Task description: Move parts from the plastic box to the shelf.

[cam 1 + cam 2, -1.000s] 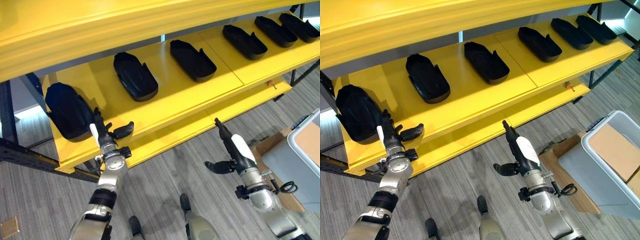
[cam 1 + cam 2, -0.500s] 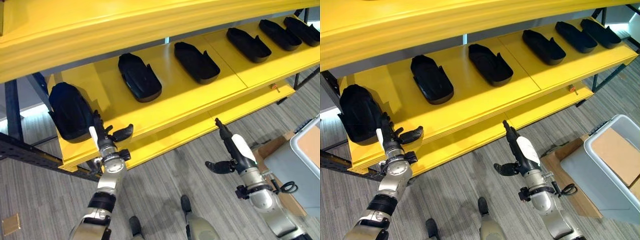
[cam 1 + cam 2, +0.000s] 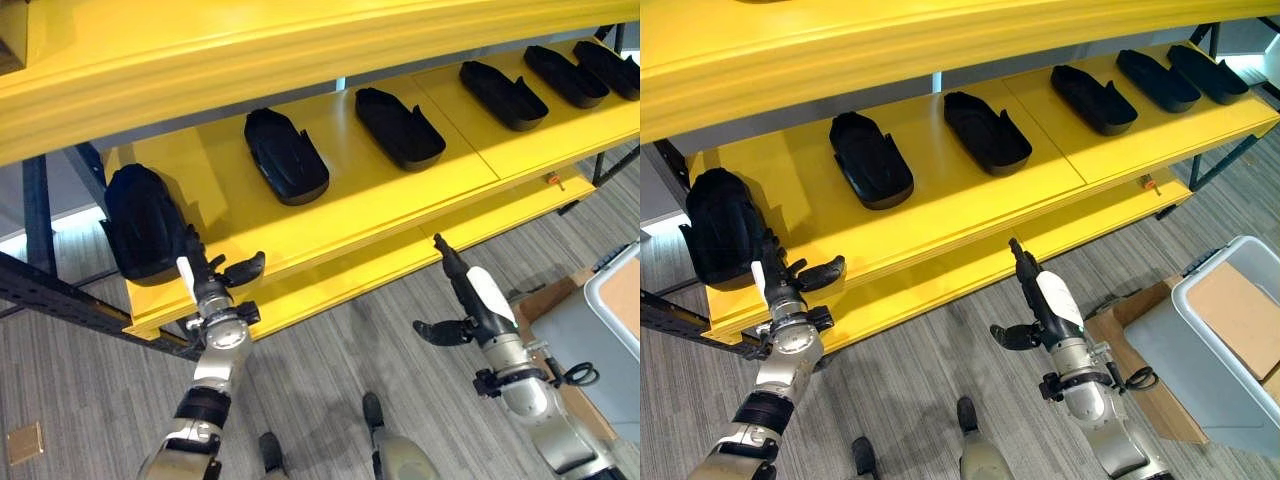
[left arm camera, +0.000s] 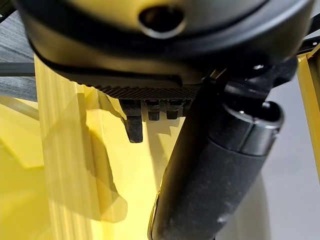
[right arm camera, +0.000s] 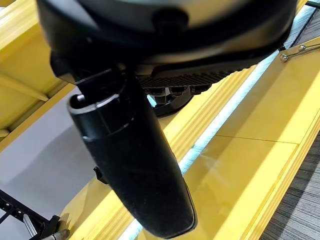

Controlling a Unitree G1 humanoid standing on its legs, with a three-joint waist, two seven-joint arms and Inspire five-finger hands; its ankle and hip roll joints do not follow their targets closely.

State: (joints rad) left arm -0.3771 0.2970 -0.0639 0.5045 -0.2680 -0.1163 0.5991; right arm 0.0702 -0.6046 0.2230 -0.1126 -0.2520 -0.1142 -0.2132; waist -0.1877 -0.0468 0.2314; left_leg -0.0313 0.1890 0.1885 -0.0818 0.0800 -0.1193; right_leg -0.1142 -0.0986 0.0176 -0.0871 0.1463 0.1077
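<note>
Six black parts along the yellow shelf, both empty robot hands below its edge

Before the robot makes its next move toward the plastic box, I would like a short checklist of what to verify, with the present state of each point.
1. Left robot hand holds nothing, fingers straight: ok.
2. Right robot hand holds nothing, fingers straight: ok.
3. Leftmost black part rests on the yellow shelf: ok, though it lies close to the front edge.
4. Left robot hand is apart from that part: cannot tell, they overlap in the eye views.
5. Plastic box lies on the robot's right: ok.
6. Parts remain in the box: cannot tell; brown cardboard shows inside.
</note>
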